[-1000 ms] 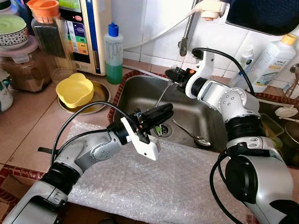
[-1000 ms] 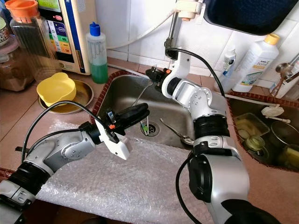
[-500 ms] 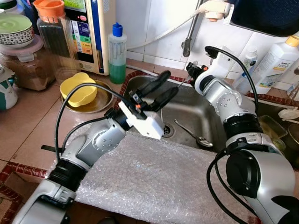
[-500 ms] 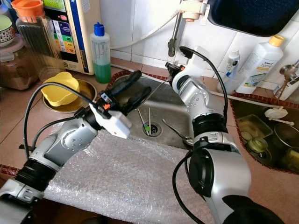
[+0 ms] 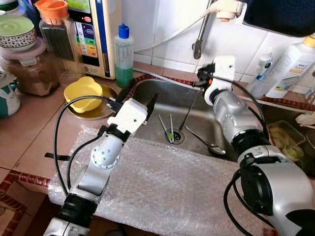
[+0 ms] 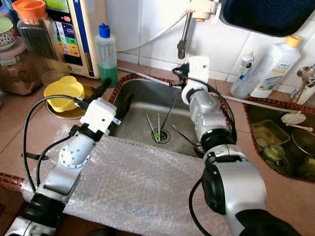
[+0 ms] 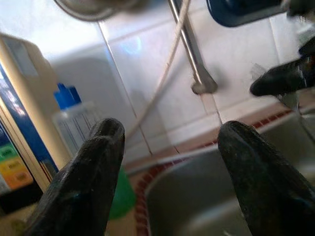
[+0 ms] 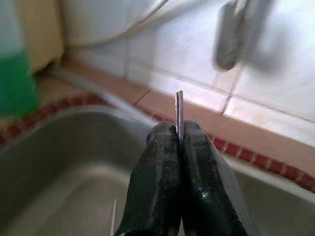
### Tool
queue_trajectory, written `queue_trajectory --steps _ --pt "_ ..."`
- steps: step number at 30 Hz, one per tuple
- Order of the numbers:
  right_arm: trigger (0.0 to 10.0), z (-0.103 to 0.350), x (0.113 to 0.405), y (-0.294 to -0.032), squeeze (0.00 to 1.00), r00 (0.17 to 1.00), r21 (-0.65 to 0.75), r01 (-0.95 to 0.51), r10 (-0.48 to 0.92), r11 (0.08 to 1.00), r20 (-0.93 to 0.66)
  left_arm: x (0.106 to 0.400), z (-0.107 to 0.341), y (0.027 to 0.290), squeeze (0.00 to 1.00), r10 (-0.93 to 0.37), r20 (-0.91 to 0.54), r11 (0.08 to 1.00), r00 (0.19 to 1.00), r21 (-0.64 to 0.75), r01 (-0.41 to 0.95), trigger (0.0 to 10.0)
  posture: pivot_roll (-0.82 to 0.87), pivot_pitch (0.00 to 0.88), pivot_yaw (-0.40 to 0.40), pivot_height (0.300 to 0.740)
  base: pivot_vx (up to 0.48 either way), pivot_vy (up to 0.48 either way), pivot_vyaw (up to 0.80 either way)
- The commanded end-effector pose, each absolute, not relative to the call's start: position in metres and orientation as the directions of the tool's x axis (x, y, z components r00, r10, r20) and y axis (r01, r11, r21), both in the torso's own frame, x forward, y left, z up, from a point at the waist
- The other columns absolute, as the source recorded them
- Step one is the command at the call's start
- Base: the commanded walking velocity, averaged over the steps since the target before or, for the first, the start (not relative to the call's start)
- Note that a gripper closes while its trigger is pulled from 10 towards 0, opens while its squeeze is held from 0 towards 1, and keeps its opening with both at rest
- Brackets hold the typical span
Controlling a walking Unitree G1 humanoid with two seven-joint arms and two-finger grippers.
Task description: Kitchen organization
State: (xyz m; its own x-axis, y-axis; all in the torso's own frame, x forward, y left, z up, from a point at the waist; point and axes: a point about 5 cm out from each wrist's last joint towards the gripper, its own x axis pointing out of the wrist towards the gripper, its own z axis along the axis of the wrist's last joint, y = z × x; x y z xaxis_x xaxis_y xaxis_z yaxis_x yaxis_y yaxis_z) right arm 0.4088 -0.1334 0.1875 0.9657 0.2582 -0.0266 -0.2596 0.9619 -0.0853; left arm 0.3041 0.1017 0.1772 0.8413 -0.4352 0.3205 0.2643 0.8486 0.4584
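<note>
My right gripper [image 5: 199, 84] hovers over the back of the steel sink [image 5: 147, 88], just below the tap pipe [image 5: 199, 37]. It is shut on the top end of a thin metal utensil [image 5: 188, 109], which hangs down toward the drain. In the right wrist view the fingers [image 8: 162, 167] pinch its flat tip [image 8: 179, 112]. My left gripper [image 5: 138, 95] is open and holds nothing above the sink's front left edge, pointing at the back wall. A pair of metal chopsticks [image 5: 166, 128] and a spoon [image 5: 205, 141] lie on the sink bottom.
Bubble wrap [image 5: 167, 187] covers the counter in front of the sink. A yellow bowl [image 5: 83, 93] sits on a steel plate to the left, with a green soap bottle [image 5: 123, 49] behind it. A white bottle [image 5: 288, 64] and a second basin [image 5: 290, 142] are on the right.
My left arm has swung up and turned toward the sink's back left, and its fingers have opened. My right gripper has shifted right along the sink's back with the utensil, which now hangs steeper.
</note>
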Motion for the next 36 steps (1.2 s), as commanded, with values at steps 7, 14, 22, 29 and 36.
queue_trajectory --steps 7,14,22,29,36 --pt "0.0 0.154 0.397 -0.141 0.0 0.929 -0.269 -0.369 0.347 0.89 -0.127 0.299 0.18 0.104 1.0 -0.452 0.275 0.842 0.849 0.446 0.304 10.0 0.17 0.057 -0.034 0.74 0.0 0.0 0.0" --pt "3.6 0.138 0.391 -0.139 0.0 0.914 -0.288 -0.401 0.357 0.87 -0.196 0.297 0.18 0.106 1.0 -0.449 0.252 0.84 0.857 0.447 0.309 10.0 0.19 0.041 -0.03 0.74 0.0 0.0 0.0" --pt "10.0 0.135 0.39 -0.133 1.0 0.901 -0.293 -0.428 0.376 0.855 -0.218 0.299 0.181 0.11 1.0 -0.442 0.229 0.833 0.867 0.463 0.302 10.0 0.2 0.027 -0.024 0.74 0.0 0.0 0.0" --pt "10.0 0.139 0.391 -0.13 1.0 0.895 -0.283 -0.441 0.395 0.852 -0.204 0.301 0.18 0.113 1.0 -0.435 0.211 0.83 0.876 0.472 0.298 10.0 0.2 0.021 -0.023 0.74 0.0 0.0 0.0" --pt "10.0 0.156 0.397 -0.126 1.0 0.901 -0.217 -0.434 0.414 0.874 -0.132 0.311 0.173 0.127 1.0 -0.326 0.168 0.843 0.93 0.498 0.205 10.0 0.19 0.018 -0.033 0.74 0.0 0.0 0.0"
